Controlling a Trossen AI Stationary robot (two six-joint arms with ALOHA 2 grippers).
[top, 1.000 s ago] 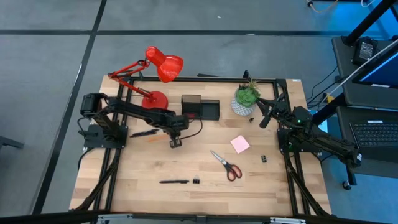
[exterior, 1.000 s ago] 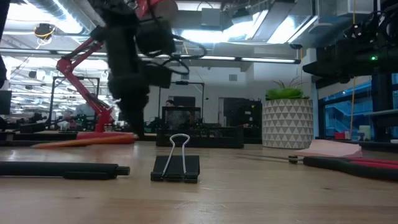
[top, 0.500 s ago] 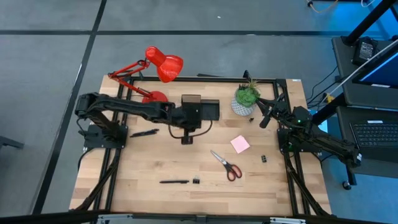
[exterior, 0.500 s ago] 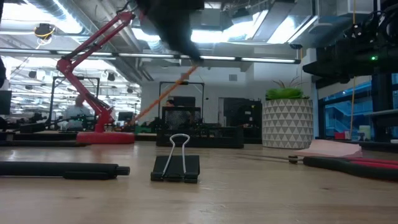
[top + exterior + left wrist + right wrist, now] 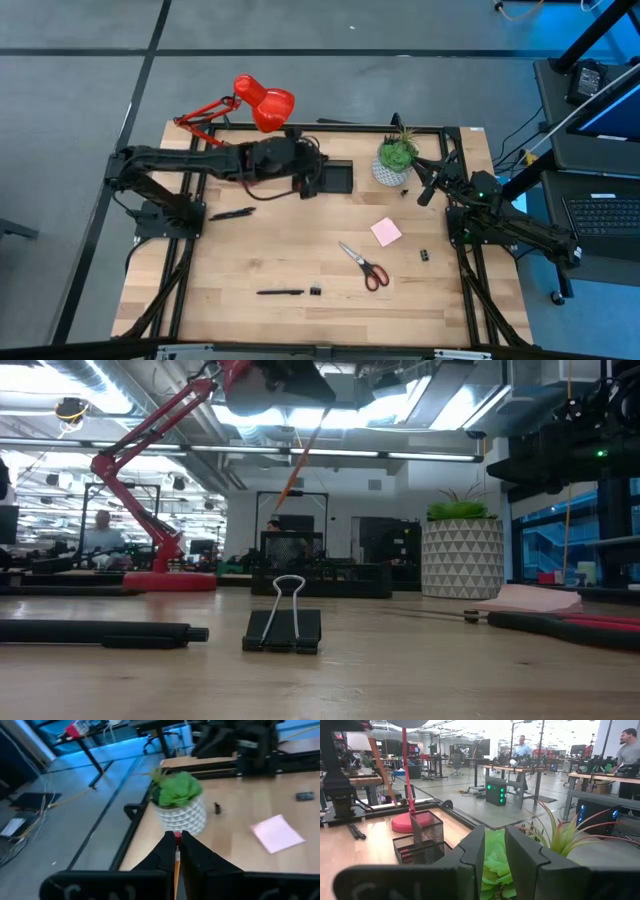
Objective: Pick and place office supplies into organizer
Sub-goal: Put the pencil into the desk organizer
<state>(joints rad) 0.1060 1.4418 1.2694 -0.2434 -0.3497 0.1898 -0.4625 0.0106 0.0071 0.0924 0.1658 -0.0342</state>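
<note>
Left gripper [image 5: 176, 851]: we see its fingers clamped on the pencil [image 5: 176, 865], held above the organizer [image 5: 325, 173] near the table's [image 5: 300, 320] back edge.
Pencil: orange, gripped near its eraser end; in the low view it hangs tilted from the gripper, above the organizer.
Right gripper [image 5: 493, 851]: waits near the table's right edge, just beside the plant [image 5: 397, 157]; its fingers stand a little apart with nothing between them.
Organizer: black mesh tray at the back edge, between the lamp [image 5: 255, 105] and the plant; one section taller.
Pens: one [image 5: 232, 213] near the left edge; one [image 5: 279, 292] near the front edge.
Clips: one [image 5: 315, 291] just beside the front pen, seen upright in the low view [image 5: 284, 622]; another [image 5: 424, 256] toward the right edge.
Scissors [image 5: 364, 265]: red-handled, lying flat right of the table's middle.
Sticky pad [image 5: 386, 232]: pink, between the scissors and the plant, apart from both.
Lamp: red, at the back left corner, head hanging over the back edge.
Plant: green, in a white pot, near the back right corner.
</note>
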